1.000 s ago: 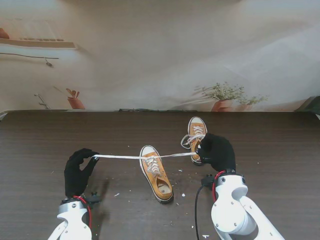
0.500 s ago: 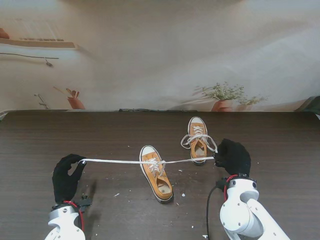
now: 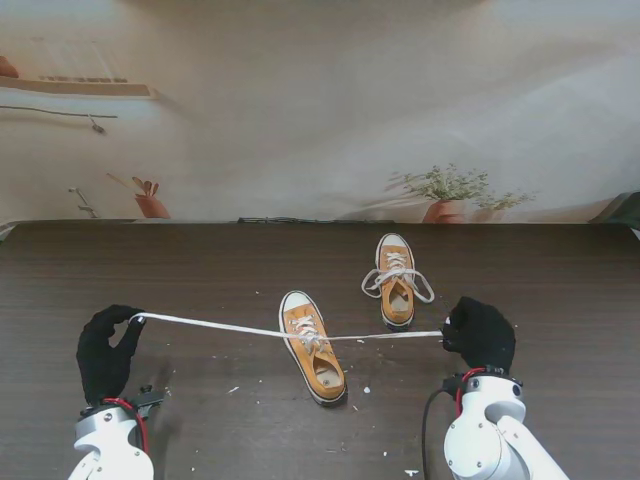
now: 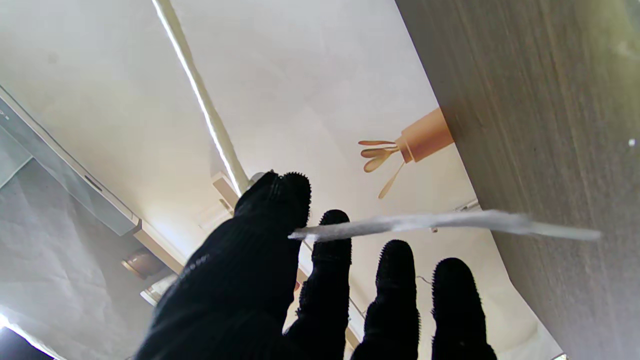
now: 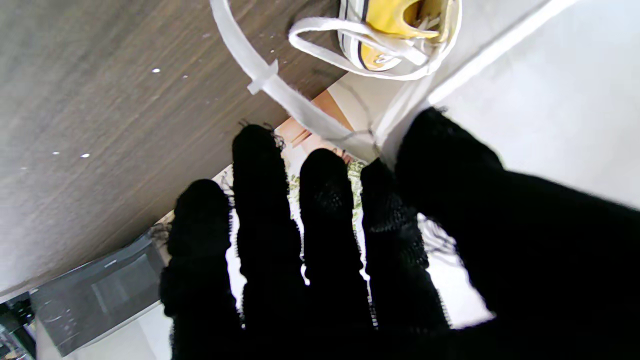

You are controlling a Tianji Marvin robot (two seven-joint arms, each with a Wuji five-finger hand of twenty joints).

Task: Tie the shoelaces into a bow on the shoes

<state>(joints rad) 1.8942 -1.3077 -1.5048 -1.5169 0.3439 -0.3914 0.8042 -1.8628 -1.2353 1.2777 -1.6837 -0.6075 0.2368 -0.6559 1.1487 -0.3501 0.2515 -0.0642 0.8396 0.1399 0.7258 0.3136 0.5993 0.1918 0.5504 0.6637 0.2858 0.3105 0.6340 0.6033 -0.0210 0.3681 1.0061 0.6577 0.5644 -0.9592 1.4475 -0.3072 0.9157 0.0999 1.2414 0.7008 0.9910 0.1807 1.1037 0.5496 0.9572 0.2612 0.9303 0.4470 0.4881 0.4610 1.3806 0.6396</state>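
Observation:
Two yellow sneakers with white laces lie on the dark table. The nearer shoe (image 3: 312, 347) sits mid-table; its lace (image 3: 215, 326) runs taut out to both sides. My left hand (image 3: 104, 352), in a black glove, pinches the left lace end (image 4: 425, 222) between thumb and index finger. My right hand (image 3: 481, 333) pinches the right lace end (image 5: 295, 102) the same way. The farther shoe (image 3: 396, 279) lies beyond, its lace (image 5: 367, 47) in loose loops.
Small white specks are scattered on the dark wooden table (image 3: 560, 290) around the shoes. A printed backdrop (image 3: 320, 110) with potted plants rises behind the table's far edge.
Both hands have drawn apart and back toward me, left going left and right going right, pulling the nearer shoe's lace out longer and tight.

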